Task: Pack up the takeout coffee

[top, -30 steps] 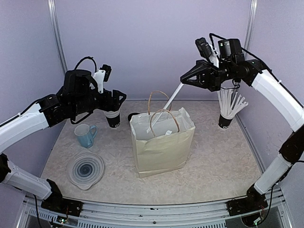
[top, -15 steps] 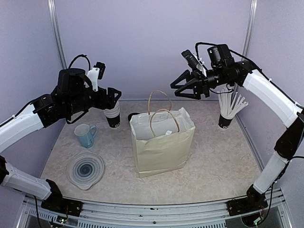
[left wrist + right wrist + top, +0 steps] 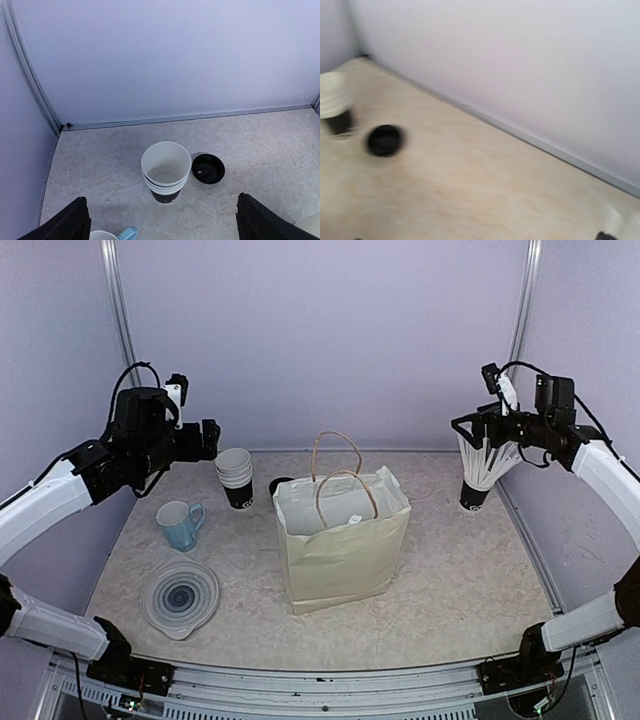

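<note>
No lidded takeout coffee cup shows in any view; it is hidden or out of view. A cream paper bag (image 3: 340, 545) with rope handles stands open mid-table, with something white inside it. My left gripper (image 3: 207, 439) (image 3: 162, 210) hangs open and empty above the back left, just left of a nested stack of lidless cups (image 3: 236, 475) (image 3: 166, 170). A loose black lid (image 3: 280, 483) (image 3: 208, 168) lies beside that stack. My right gripper (image 3: 474, 430) is open and empty at the far right, above a black cup of white straws (image 3: 478, 475). The right wrist view is motion-blurred.
A blue mug (image 3: 180, 524) stands at the left, with a pile of clear round lids (image 3: 180, 596) in front of it. Lilac walls close in the back and both sides, and a metal rail (image 3: 330, 680) runs along the near edge.
My right gripper opened, let go of the white straw over the bag, and swung back right toward the straw cup. My left gripper opened wider and drew back left from the cup stack.
</note>
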Robot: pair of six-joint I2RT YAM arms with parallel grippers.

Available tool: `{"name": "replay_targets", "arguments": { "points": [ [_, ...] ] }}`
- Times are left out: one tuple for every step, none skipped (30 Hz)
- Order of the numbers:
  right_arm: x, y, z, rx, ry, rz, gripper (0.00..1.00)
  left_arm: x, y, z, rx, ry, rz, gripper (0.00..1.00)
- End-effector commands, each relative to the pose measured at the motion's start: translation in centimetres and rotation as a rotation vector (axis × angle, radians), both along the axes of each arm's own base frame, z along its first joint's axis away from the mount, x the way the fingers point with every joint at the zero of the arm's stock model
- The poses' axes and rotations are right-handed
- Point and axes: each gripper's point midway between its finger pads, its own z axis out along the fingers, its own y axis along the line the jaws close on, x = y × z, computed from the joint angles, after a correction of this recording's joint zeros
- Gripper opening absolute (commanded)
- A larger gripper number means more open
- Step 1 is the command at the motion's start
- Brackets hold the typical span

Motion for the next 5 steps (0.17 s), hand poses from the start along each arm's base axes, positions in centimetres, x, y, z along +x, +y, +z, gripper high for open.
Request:
{"name": "replay_targets", "arguments": {
  "points": [
    [0.73, -4.03, 3.57, 0.019, -0.173, -0.272, 1.0, 0.4, 2.33, 1.24, -0.042, -0.057, 0.069, 0.99],
    [0.56, -4.18, 3.44, 0.019, -0.17, -0.28, 0.99, 0.25, 2.32, 1.56, -0.044, -0.073, 0.059, 0.99],
    [0.39, -4.3, 3.26, 0.022, -0.168, -0.287, 0.99, 0.14, 2.26, 1.7, -0.043, -0.083, 0.05, 0.99],
    [0.13, -4.4, 3.12, 0.027, -0.169, -0.293, 0.99, 0.0, 2.23, 1.94, -0.043, -0.095, 0.041, 0.99],
    [-0.17, -4.4, 2.97, 0.03, -0.173, -0.293, 1.0, -0.09, 2.24, 2.17, -0.045, -0.104, 0.037, 0.99]
  ]
}}
